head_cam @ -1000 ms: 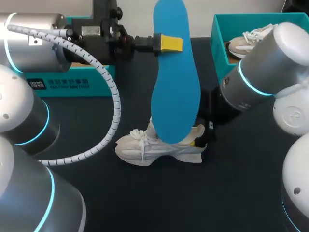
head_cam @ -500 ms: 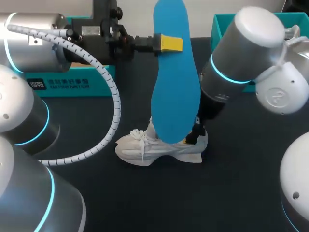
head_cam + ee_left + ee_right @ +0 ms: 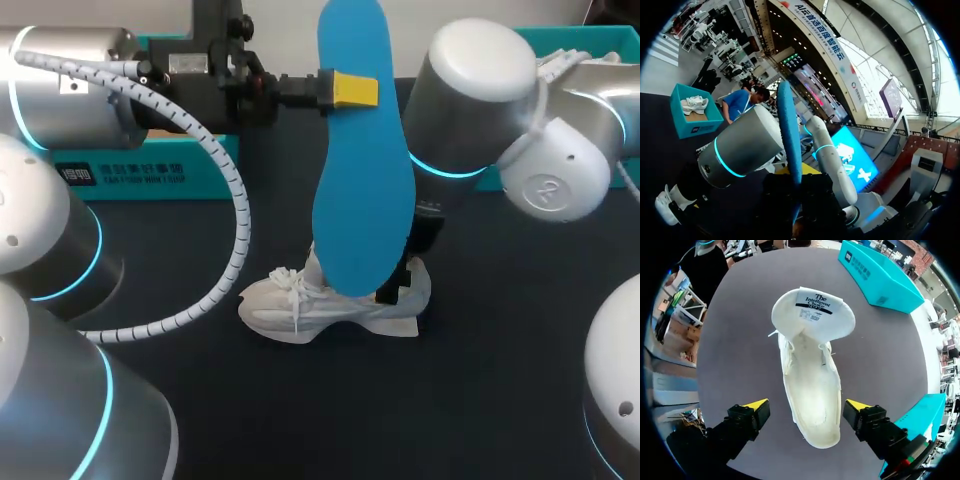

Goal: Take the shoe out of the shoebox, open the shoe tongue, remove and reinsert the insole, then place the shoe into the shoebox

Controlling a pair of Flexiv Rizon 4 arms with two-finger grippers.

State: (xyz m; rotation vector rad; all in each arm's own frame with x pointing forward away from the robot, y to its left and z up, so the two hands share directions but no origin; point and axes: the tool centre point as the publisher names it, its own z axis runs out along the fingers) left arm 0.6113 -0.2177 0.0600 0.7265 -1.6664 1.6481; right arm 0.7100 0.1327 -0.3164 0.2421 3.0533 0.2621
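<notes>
Head view: pinches the blue insole (image 3: 362, 180) near one end in the left gripper (image 3: 352, 90), upright, its far end just over the white shoe (image 3: 300, 305) on the dark worktop (image 3: 500, 380); has the right arm (image 3: 470, 110) down beside the insole, over the shoe's heel. Left wrist view: shows the insole rising edge-on from between that gripper's fingers, teal shoebox (image 3: 694, 125) well ahead. Right wrist view: hovers the right gripper (image 3: 807, 407) spread wide, one yellow tip either side of the heel end, neither touching; shoe upright beneath, tongue (image 3: 812, 315) folded open ahead
</notes>
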